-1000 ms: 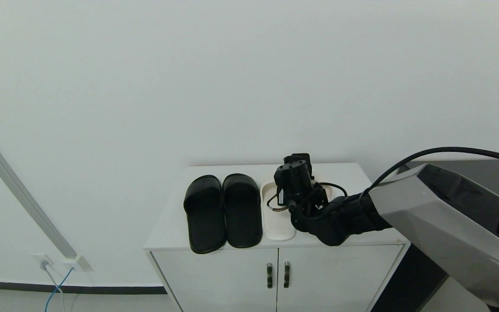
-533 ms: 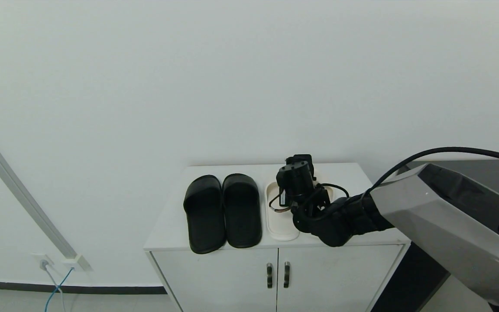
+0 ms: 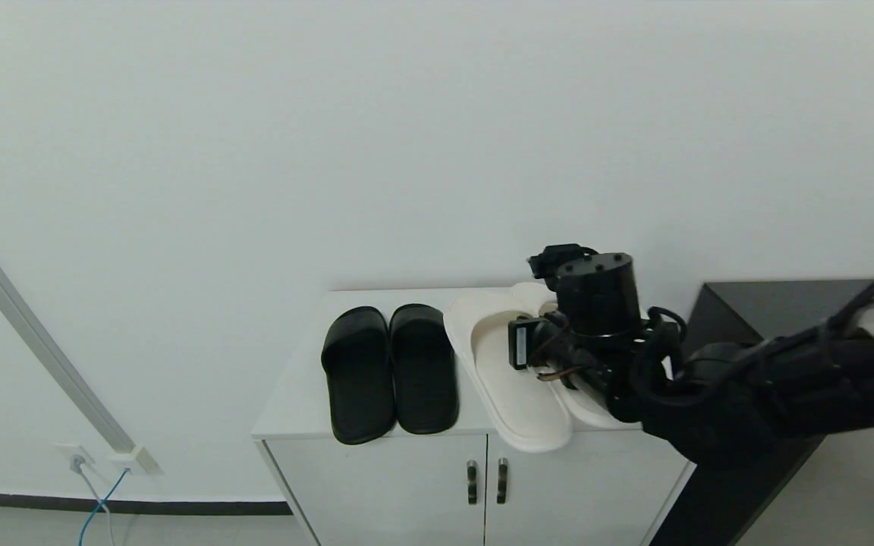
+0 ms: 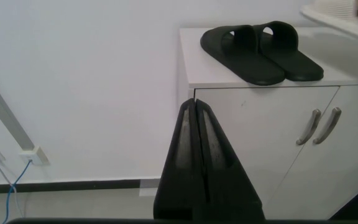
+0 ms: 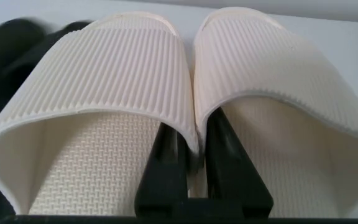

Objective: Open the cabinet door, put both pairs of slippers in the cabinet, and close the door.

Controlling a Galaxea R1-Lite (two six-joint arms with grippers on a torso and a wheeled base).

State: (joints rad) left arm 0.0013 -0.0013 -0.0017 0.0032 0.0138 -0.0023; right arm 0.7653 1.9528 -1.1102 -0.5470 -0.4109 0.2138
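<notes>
While the white slippers point(image 3: 517, 387) are pinched by their inner walls in the right gripper point(image 5: 191, 146), over the cabinet point(image 3: 581, 485), the black slippers point(image 3: 390, 371) are seen to its left. The left gripper point(image 4: 196, 109) is held closed, empty.
</notes>
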